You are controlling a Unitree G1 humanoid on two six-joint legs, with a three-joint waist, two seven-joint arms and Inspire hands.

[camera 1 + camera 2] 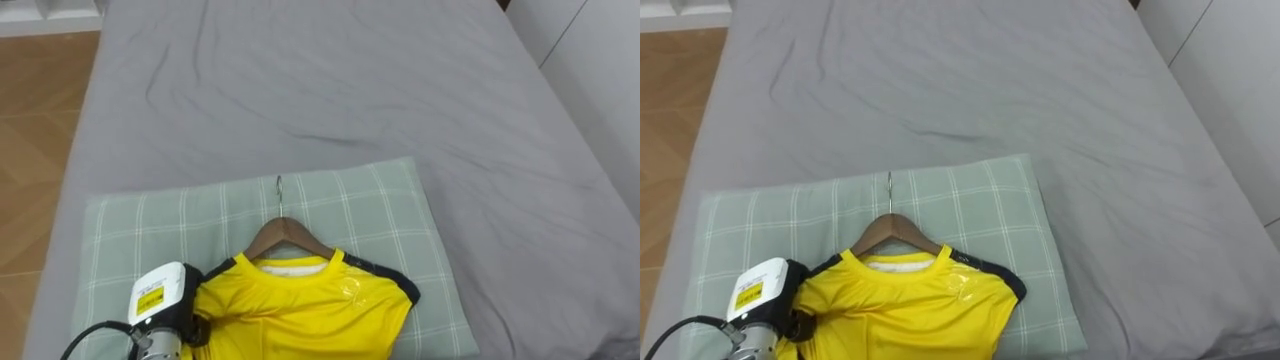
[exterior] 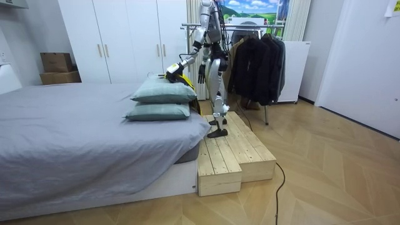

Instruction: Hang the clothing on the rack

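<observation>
A yellow shirt [image 1: 300,310] with dark shoulder trim hangs on a wooden hanger [image 1: 285,236] and lies flat on a green checked pillow [image 1: 180,225]. The hanger's metal hook [image 1: 280,192] points away from me across the pillow. My left hand [image 1: 193,328] comes in from the lower left and rests at the shirt's left shoulder, partly tucked against the cloth. In the room view I stand on a wooden platform [image 2: 231,153] at the end of the bed, left arm stretched to the shirt [image 2: 172,74] on two stacked pillows. My right hand [image 2: 201,73] hangs by my side.
The grey bed [image 1: 350,80] stretches beyond the pillow, with wooden floor [image 1: 35,130] along its left side. A clothes rack with dark coats [image 2: 256,62] stands behind me. White wardrobes [image 2: 125,37] and cardboard boxes [image 2: 59,65] line the far wall.
</observation>
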